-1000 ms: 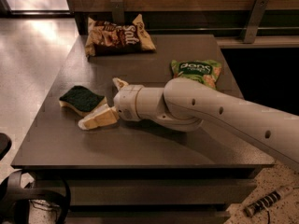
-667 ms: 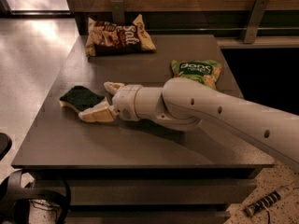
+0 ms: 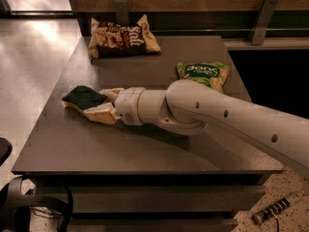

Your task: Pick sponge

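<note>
The sponge [image 3: 82,97], with a dark green top over pale yellow foam, lies flat on the left part of the dark table [image 3: 145,153]. My gripper [image 3: 102,104] reaches in from the right at table height. Its pale fingers [image 3: 99,114] are closing and straddle the sponge's right end, one at the far side and one at the near side. The near finger lies against the sponge's front edge. The sponge rests on the table.
A brown snack bag [image 3: 120,37] lies at the table's back left. A bright green snack bag [image 3: 203,74] lies at the back right, just behind my arm [image 3: 217,115]. A wall with a rail runs behind the table. A cable end [image 3: 275,209] lies on the floor at the lower right.
My gripper has moved left along the table toward the sponge, and its fingers have now closed in on the sponge's right end. The sponge has stayed in place.
</note>
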Controlling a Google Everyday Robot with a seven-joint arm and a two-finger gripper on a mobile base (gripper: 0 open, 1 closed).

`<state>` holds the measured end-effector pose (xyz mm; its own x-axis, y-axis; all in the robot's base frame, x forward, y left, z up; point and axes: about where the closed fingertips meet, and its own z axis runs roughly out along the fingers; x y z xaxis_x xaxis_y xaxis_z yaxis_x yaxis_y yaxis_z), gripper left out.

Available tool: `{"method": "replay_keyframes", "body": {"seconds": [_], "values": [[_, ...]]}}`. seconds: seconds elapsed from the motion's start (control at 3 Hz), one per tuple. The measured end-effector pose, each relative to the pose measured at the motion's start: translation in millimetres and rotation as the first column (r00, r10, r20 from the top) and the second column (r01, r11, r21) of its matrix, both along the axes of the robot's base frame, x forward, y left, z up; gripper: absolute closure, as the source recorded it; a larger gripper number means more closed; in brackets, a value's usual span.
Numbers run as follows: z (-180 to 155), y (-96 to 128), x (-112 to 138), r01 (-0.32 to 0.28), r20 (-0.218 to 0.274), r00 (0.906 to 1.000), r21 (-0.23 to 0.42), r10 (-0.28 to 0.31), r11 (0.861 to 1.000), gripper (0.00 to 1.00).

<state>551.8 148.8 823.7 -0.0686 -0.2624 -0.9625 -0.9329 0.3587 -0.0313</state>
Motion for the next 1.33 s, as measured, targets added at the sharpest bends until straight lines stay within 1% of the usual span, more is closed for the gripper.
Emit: {"method": "replay_keyframes", "body": {"seconds": [0.33, 0.67, 1.0, 1.33], "values": [[1, 2, -1, -0.003, 0.001, 1.0, 0.0, 0.003, 1.0, 0.96], [3, 3, -1, -0.01, 0.008, 0.9999, 0.007, 0.01, 1.0, 1.0], [8, 3, 0, -0.021, 0.021, 0.9996, 0.025, 0.02, 0.999, 1.0], [27, -5, 1, -0.048, 0.087, 0.9954, 0.07, 0.042, 0.996, 1.0]]}}
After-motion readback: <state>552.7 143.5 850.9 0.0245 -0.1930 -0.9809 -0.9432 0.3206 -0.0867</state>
